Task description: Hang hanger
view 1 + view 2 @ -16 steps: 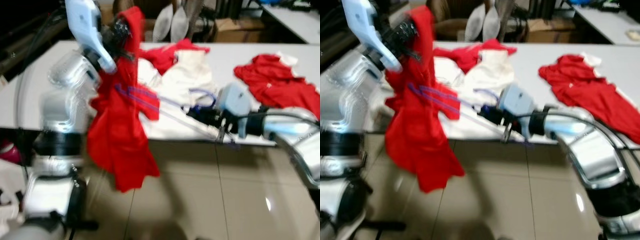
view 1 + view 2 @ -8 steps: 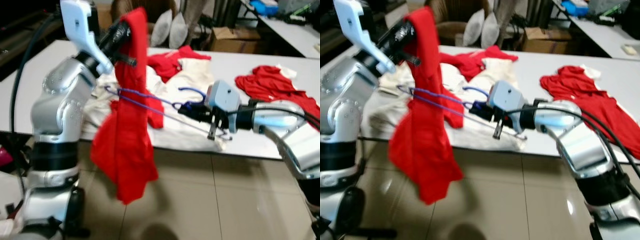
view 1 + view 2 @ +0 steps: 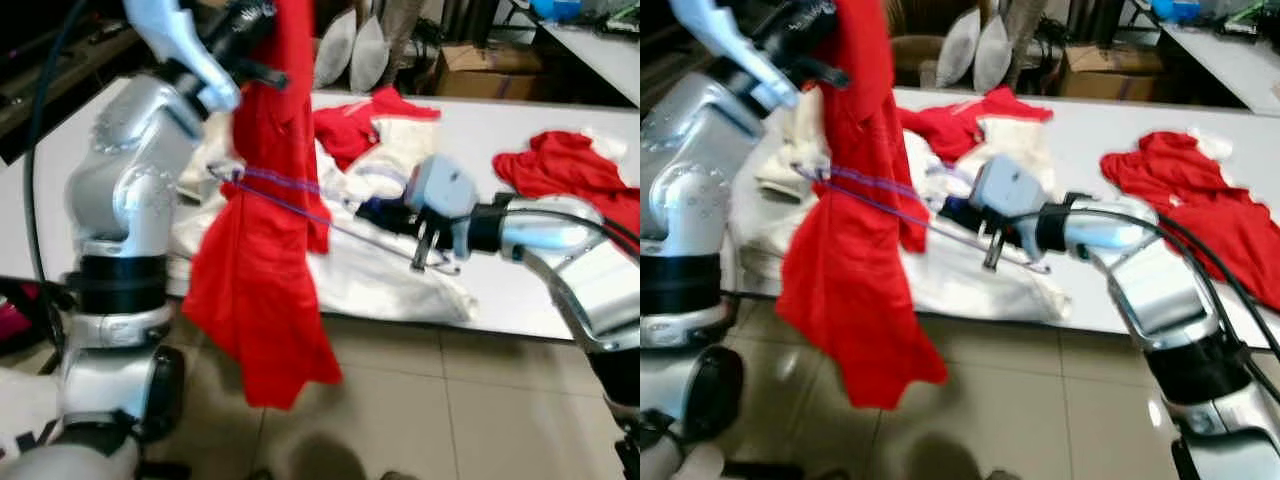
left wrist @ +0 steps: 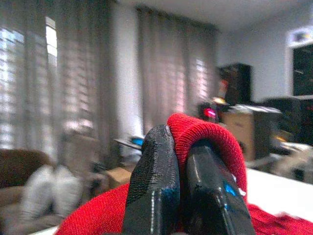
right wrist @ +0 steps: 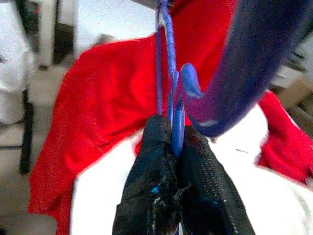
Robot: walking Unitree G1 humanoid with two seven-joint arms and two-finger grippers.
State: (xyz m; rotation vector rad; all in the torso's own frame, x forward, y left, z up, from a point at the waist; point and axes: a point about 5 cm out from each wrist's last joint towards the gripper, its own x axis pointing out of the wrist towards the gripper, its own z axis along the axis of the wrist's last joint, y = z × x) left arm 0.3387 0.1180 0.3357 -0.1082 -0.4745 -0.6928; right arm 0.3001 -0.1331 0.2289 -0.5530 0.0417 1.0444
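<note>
My left gripper (image 3: 262,20) is raised high at the left, shut on the top of a red garment (image 3: 268,260) that hangs down past the table edge. In the left wrist view its fingers (image 4: 156,181) pinch a red fold (image 4: 208,134). My right gripper (image 3: 375,212) reaches in from the right, shut on a blue wire hanger (image 3: 300,195) near its hook. The hanger's long wire runs left across the front of the red garment at about chest height. The right wrist view has the fingers (image 5: 156,181) clamped on the blue wire (image 5: 168,83) under the hook (image 5: 234,73).
A white table (image 3: 470,130) carries a heap of white and red clothes (image 3: 380,140), with another red garment (image 3: 570,165) at the right. Pillows and a cardboard box (image 3: 475,70) stand behind it. Tiled floor (image 3: 450,420) lies below the hanging cloth.
The left gripper has lifted the red garment higher. The right gripper with the hanger has moved but stayed at the garment's side, the wire still across the cloth. The camera has shifted a little.
</note>
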